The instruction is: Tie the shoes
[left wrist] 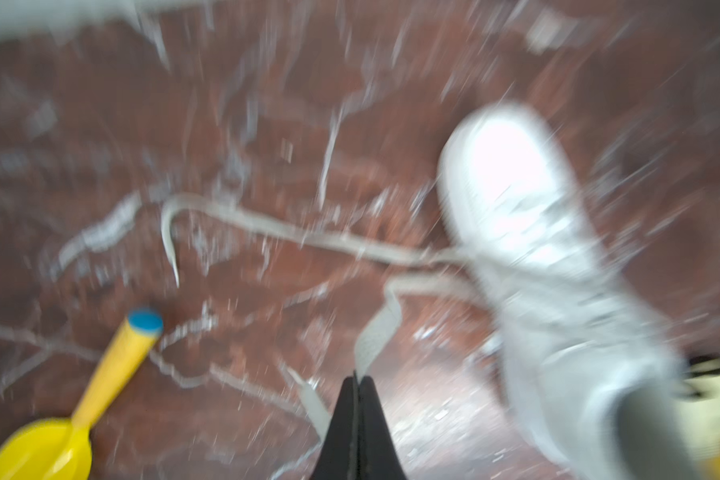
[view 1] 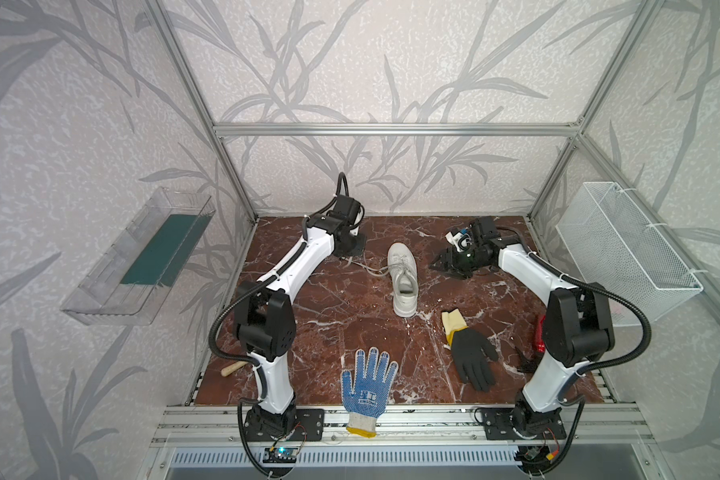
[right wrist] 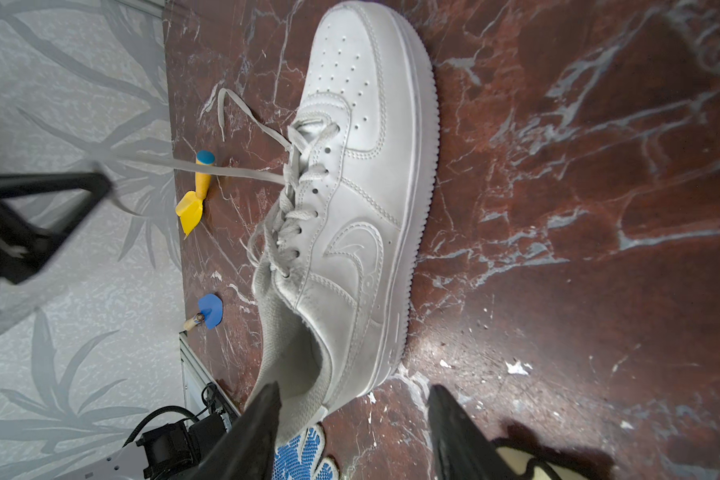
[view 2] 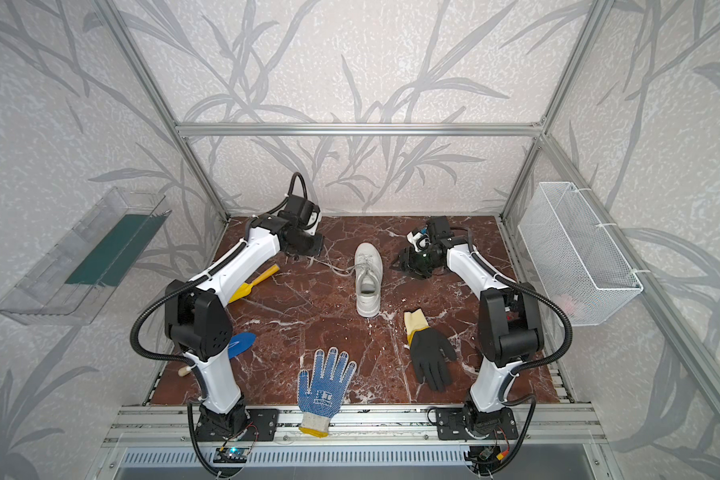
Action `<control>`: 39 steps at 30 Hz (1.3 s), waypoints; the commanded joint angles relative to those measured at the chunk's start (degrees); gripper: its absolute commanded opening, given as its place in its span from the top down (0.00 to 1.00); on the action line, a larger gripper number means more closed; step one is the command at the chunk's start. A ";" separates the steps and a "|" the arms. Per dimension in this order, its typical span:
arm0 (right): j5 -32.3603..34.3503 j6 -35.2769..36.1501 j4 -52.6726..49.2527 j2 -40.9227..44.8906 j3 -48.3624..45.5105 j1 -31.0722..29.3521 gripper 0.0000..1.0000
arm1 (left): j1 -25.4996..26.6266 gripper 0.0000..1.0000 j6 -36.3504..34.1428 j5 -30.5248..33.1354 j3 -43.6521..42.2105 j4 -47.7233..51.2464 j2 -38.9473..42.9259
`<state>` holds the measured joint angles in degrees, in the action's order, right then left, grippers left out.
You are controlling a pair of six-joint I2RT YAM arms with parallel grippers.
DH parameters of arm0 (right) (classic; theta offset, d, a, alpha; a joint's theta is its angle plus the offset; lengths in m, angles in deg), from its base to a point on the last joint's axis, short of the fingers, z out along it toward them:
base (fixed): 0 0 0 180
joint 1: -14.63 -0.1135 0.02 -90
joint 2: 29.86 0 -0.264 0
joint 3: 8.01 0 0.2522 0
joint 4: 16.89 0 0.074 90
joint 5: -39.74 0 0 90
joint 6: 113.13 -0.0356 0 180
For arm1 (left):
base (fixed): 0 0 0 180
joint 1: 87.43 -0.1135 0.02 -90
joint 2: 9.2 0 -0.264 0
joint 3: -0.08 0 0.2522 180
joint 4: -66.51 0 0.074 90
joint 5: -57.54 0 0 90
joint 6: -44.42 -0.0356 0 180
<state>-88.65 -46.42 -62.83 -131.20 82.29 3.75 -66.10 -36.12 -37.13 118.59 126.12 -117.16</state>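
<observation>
The white shoe [view 1: 404, 282] lies on the marble table, toe toward the back wall, its laces untied. My left gripper [left wrist: 356, 377] hovers left of the toe and is shut on one white lace [left wrist: 377, 332]. That lace runs slack from the eyelets [right wrist: 233, 170] to the jaws. The other lace [left wrist: 267, 224] lies loose on the table. My right gripper [right wrist: 352, 390] hangs open to the right of the shoe [right wrist: 350, 187], with nothing between its fingers. The left wrist view is blurred.
A blue-dotted white glove [view 1: 368, 382] lies at the front edge and a black glove with a yellow cuff [view 1: 470, 357] at the front right. A yellow scoop [view 2: 254, 282] and a blue tool [view 2: 240, 343] lie left. A wire basket [view 1: 624, 249] hangs on the right wall and a clear tray [view 1: 142, 257] on the left wall.
</observation>
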 commanded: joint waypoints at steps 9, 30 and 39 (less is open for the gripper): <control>-0.90 -0.88 0.86 10.98 -6.87 7.91 0.42 | 11.49 1.00 4.21 -13.88 42.11 5.77 -22.97; 0.26 0.76 -0.47 17.76 -11.19 18.77 0.42 | 23.10 0.58 16.07 -23.47 39.65 -11.63 -37.76; 2.62 0.93 -1.20 16.56 -11.92 18.80 0.42 | 22.35 0.46 13.82 -20.98 39.60 -11.67 -37.87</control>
<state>-87.21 -45.92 -62.74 -114.22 70.40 22.51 -42.83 -21.54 -59.36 157.80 115.61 -156.65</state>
